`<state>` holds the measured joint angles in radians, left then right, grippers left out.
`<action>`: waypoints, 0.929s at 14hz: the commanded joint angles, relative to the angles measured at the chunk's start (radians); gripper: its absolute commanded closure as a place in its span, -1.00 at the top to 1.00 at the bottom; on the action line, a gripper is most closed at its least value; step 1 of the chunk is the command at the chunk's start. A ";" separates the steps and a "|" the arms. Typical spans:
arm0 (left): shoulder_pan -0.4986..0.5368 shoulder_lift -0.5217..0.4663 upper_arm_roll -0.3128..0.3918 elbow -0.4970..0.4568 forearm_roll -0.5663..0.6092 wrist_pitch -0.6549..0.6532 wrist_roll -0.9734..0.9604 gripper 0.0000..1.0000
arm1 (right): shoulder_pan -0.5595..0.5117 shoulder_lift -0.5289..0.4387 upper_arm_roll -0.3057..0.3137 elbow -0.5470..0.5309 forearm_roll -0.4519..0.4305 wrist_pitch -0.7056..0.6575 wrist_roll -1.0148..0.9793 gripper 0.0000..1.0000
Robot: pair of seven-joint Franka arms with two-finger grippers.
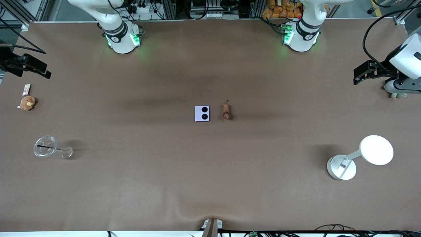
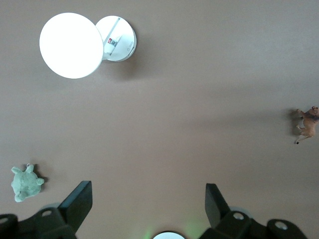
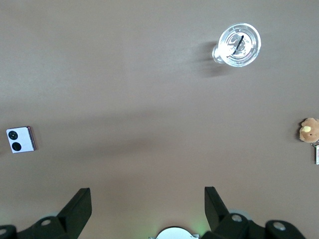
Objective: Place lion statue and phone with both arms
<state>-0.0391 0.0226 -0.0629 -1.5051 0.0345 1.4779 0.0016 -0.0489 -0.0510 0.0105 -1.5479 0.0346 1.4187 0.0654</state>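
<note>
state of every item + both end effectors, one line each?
phone: folded shut, flat on table, camera circles up, free.
lion statue: on table beside phone, apart from it, free.
left end effector: open, empty, up over table.
right end effector: open, empty, up over table.
lamp: lit, upright.
clear cup: standing upright.

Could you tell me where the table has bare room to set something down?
Bare patches: between the phone and the glass cup; between the lion and the lamp; the strip nearer the camera. Crowded only at the centre, where phone and lion sit side by side.
</note>
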 commanded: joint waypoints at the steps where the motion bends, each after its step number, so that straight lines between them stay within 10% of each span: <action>1: 0.005 -0.013 -0.003 -0.011 0.008 -0.004 -0.005 1.00 | -0.002 -0.032 0.009 -0.032 -0.007 -0.004 -0.016 1.00; 13: 0.005 -0.009 -0.003 -0.007 0.008 -0.008 0.001 1.00 | 0.020 -0.030 0.009 -0.032 -0.010 -0.001 -0.067 1.00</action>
<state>-0.0379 0.0229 -0.0605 -1.5095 0.0347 1.4779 0.0012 -0.0304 -0.0510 0.0207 -1.5507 0.0346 1.4132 0.0202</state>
